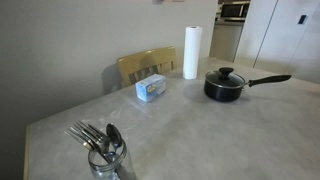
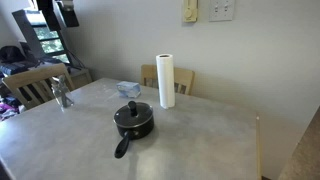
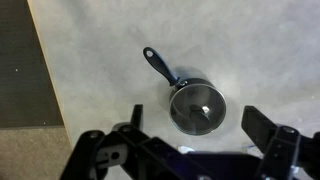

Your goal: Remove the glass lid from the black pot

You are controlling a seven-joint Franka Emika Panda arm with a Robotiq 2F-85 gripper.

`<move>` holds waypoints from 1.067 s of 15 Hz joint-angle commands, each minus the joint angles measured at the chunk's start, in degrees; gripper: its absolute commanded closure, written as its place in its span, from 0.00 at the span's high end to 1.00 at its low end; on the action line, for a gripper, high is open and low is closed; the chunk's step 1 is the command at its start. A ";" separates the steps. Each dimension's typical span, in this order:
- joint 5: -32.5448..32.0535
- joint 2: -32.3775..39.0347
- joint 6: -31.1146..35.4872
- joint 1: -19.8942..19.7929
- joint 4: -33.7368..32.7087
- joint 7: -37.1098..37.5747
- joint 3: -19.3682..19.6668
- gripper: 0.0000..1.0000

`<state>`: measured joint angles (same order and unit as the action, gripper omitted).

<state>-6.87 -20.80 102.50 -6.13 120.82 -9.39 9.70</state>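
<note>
The black pot (image 1: 225,88) stands on the grey table with the glass lid (image 1: 226,78) on it, black knob up. Its long handle (image 1: 268,80) sticks out sideways. Both also show in an exterior view, pot (image 2: 133,124) and lid (image 2: 132,113). In the wrist view the pot (image 3: 197,107) lies far below, lid (image 3: 200,104) on, handle pointing up-left. My gripper (image 3: 196,128) is open and empty, high above the pot, its fingers spread either side of it. The gripper shows in part at the top left of the second exterior view.
A paper towel roll (image 1: 191,52) stands behind the pot. A blue box (image 1: 152,88) lies near the table's far edge. A glass jar of cutlery (image 1: 106,155) stands near the front edge. A wooden chair (image 1: 146,65) is at the far side. The table edge (image 3: 52,100) shows in the wrist view.
</note>
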 commanded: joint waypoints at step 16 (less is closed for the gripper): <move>2.44 11.52 8.22 3.58 1.93 -13.64 -0.27 1.00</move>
<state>-5.68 -13.35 106.63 -2.76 122.44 -16.16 9.24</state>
